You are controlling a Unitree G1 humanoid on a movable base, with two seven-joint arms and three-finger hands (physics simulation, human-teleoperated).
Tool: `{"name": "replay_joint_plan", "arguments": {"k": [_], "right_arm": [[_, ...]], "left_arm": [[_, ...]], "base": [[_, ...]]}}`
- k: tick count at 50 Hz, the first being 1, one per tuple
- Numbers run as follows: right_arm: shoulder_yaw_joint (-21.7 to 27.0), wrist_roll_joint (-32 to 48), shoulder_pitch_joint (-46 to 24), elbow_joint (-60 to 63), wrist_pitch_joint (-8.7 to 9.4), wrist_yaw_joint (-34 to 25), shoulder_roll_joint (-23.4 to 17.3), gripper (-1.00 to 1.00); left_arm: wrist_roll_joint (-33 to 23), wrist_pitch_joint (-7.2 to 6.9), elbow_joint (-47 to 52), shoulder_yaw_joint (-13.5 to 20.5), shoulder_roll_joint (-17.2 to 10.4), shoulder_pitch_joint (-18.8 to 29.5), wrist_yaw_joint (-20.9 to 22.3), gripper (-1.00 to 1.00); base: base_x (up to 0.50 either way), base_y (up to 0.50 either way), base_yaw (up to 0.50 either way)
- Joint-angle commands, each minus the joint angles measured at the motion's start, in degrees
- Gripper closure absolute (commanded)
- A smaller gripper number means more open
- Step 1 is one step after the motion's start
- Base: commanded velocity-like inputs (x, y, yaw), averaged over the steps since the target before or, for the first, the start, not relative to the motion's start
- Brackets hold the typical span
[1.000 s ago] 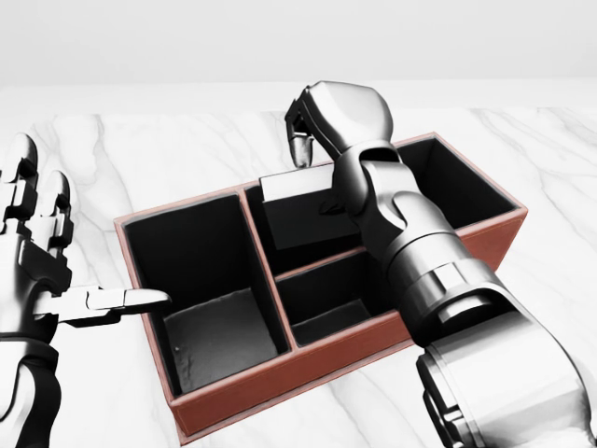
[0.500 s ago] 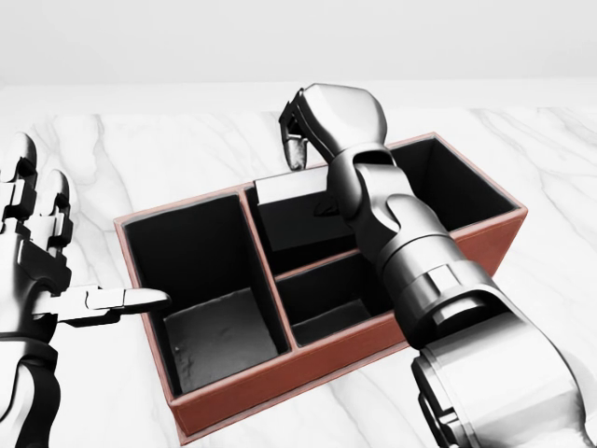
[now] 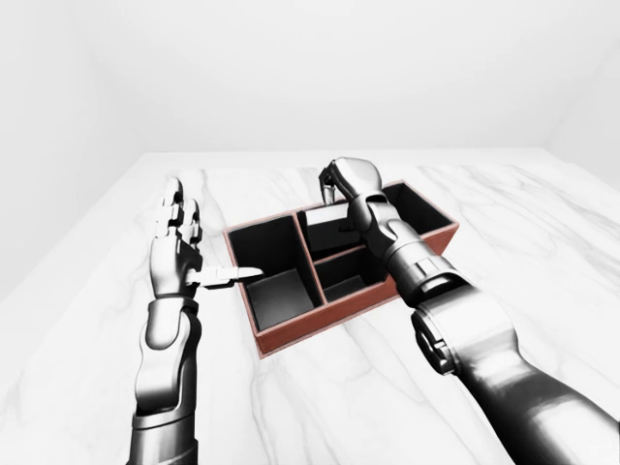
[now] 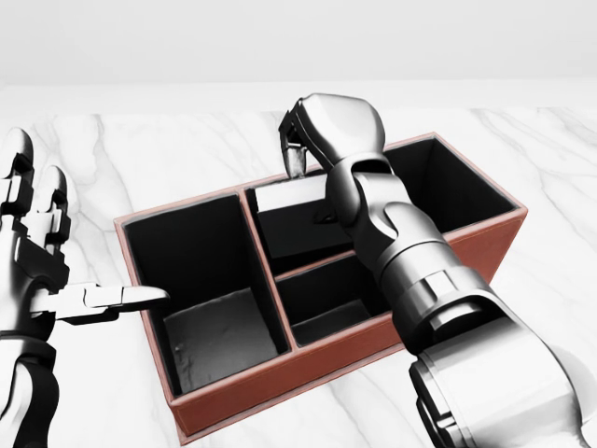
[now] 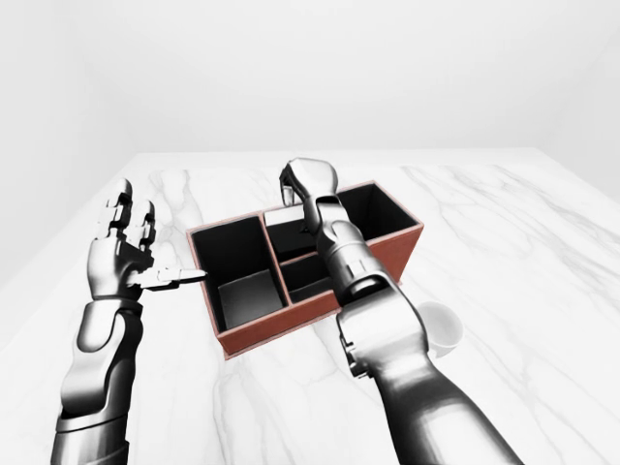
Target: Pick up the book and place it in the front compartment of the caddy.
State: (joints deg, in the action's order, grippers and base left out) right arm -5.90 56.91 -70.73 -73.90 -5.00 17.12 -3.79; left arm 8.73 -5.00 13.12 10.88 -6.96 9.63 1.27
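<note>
The red-brown caddy (image 4: 308, 373) with black compartments lies on the white marble table. A dark book (image 4: 280, 198) stands tilted in the upper middle compartment of the head view, its top edge above the divider. My right hand (image 4: 297, 166) hangs over that edge, fingers curled down and closed on the book's top. The right forearm crosses the small lower middle compartment and hides part of it. At the left my left hand (image 4: 79, 243) is open, fingers upright, and its thumb (image 4: 140, 299) points at the rim of the large left compartment without touching it.
A white cup (image 5: 438, 327) stands on the table to the right of the caddy, beside my right arm in the right-eye view. The marble table (image 3: 320, 397) ends at a far edge near the pale wall.
The right hand has shifted a little left and down, and the book has sunk slightly deeper into the upper middle compartment. The left hand has hardly moved.
</note>
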Motion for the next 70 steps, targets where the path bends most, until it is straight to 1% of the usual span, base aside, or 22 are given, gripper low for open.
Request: {"name": "replay_joint_plan", "arguments": {"k": [1,21,40,57,58,70], "right_arm": [[1.63,0.32,-0.34,0.98,0.00,1.37,0.04,1.00],[1.54,0.73,-0.14,1.45,0.00,2.62,0.25,1.00],[1.39,1.44,-0.18,0.99,0.00,5.47,0.08,1.00],[1.29,2.07,0.10,0.74,0.00,6.23,0.08,1.00],[1.26,2.18,0.09,0.71,0.00,6.25,0.07,-1.00],[1.38,2.20,0.30,0.69,0.00,6.11,0.09,-1.00]], "left_arm": [[0.05,0.00,0.09,0.02,-0.03,0.09,-0.04,-1.00],[-0.13,0.00,-0.52,-0.05,0.07,-0.13,0.01,-1.00],[0.12,0.00,-0.19,0.03,-0.05,-0.05,-0.10,-1.00],[0.00,0.00,-0.74,-0.01,-0.01,-0.01,0.03,-1.00],[0.02,0.00,-0.64,0.00,-0.02,-0.03,0.02,-1.00],[0.00,0.00,-0.97,-0.06,-0.01,0.02,-0.02,-1.00]], "base": [[0.00,0.00,0.00],[0.00,0.00,0.00],[0.00,0.00,0.00],[0.00,0.00,0.00],[0.00,0.00,0.00],[0.00,0.00,0.00]]}}
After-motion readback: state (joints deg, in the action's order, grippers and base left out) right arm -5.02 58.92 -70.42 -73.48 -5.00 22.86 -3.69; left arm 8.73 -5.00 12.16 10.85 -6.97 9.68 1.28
